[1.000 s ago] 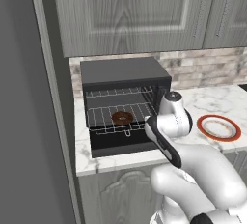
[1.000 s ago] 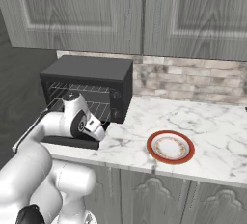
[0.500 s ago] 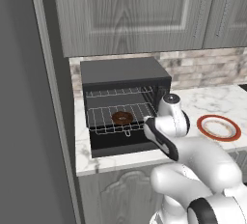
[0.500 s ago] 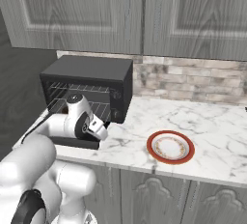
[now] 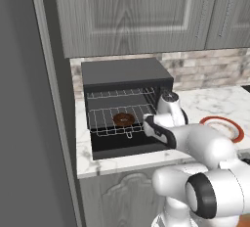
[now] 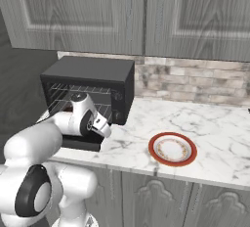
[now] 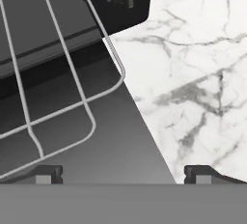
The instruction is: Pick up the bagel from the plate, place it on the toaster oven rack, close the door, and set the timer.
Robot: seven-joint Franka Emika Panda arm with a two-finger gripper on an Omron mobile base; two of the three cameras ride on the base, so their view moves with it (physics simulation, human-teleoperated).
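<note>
With the bagel (image 5: 123, 119) already on the rack (image 5: 119, 117) and my empty claw (image 7: 123, 174) spread wide over the lowered door (image 7: 96, 141), I risk snagging the protruding rack's wire if I lift carelessly.

**My arm on screen**

I see a glossy white arm (image 5: 205, 145) of fat rounded links, with dark grey discs capping the joints. A black band rings the wrist. The tool (image 7: 123, 172) ends in two small dark fingertips (image 7: 46, 174), each with a lighter grey pad.
</note>
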